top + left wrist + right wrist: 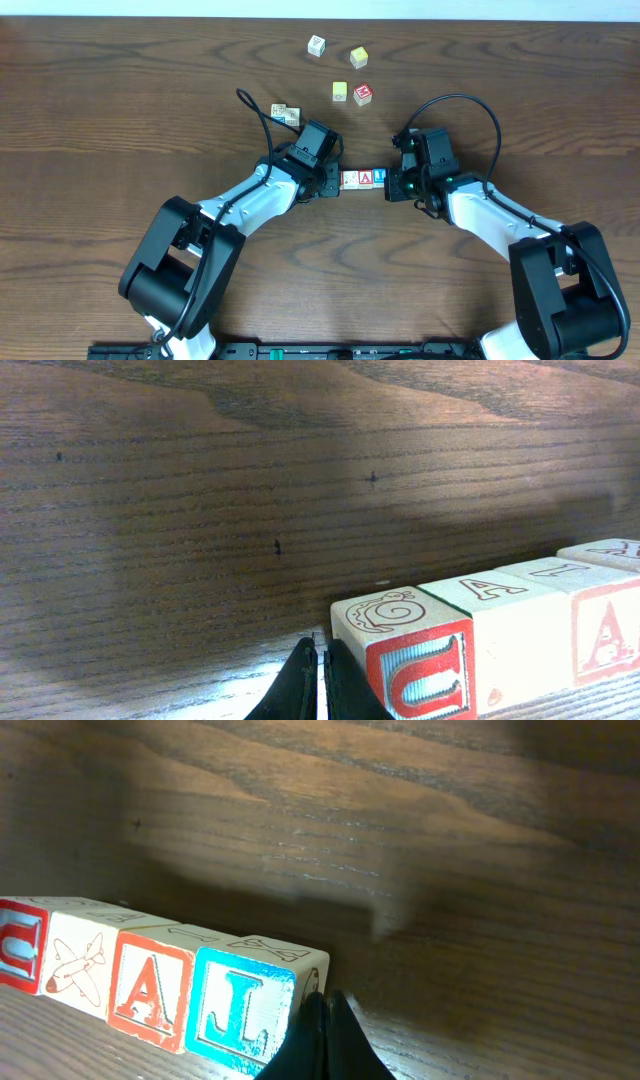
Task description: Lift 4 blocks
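Now four blocks (pixel 364 179) make one tight row: red C, plane, red A, blue letter. They sit pressed between the clenched left gripper (pixel 337 183) and the clenched right gripper (pixel 389 189). Loose cubes (pixel 341 92) lie farther back on the desk (pixel 120 100), well apart.

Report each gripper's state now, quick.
Left gripper: closed, gripping nothing, tip beside the red-framed "C" wooden cube.
Right gripper: closed, gripping nothing, tip beside the blue-lettered wooden cube.

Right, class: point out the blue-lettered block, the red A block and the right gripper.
blue-lettered block (pixel 240 1010): right wrist view, front face.
red A block (pixel 150 992): right wrist view, front face.
right gripper (pixel 325 1008): right wrist view, between its fingertips.
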